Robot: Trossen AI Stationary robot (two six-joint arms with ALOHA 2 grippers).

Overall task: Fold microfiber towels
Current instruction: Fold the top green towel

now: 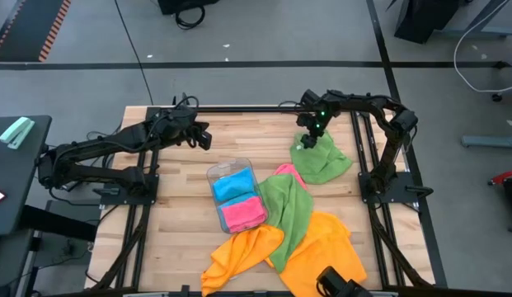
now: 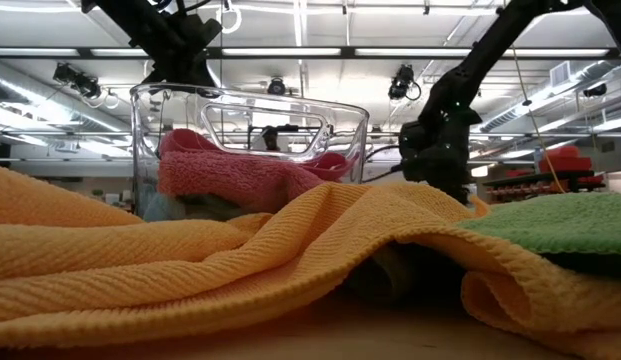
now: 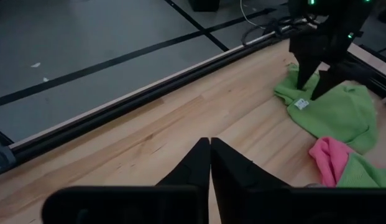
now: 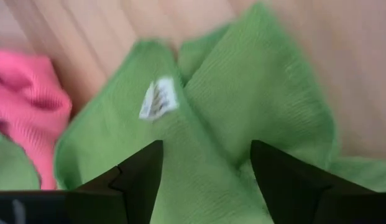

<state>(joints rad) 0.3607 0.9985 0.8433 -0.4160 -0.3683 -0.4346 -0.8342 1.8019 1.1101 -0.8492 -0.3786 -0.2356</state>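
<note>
The right gripper (image 4: 205, 168) hangs with its fingers spread wide and nothing between them, just above the green towel (image 1: 323, 157) bunched at the table's far right, near its white tag (image 4: 158, 99). That cloth looks light, limp and a bit grippy, so I'd pinch a corner or hem edge rather than the heaped middle. The left gripper (image 3: 209, 163) waits pressed shut and empty over bare table (image 1: 181, 202), while other towels lie piled toward the front and in the clear tray (image 1: 232, 169).
</note>
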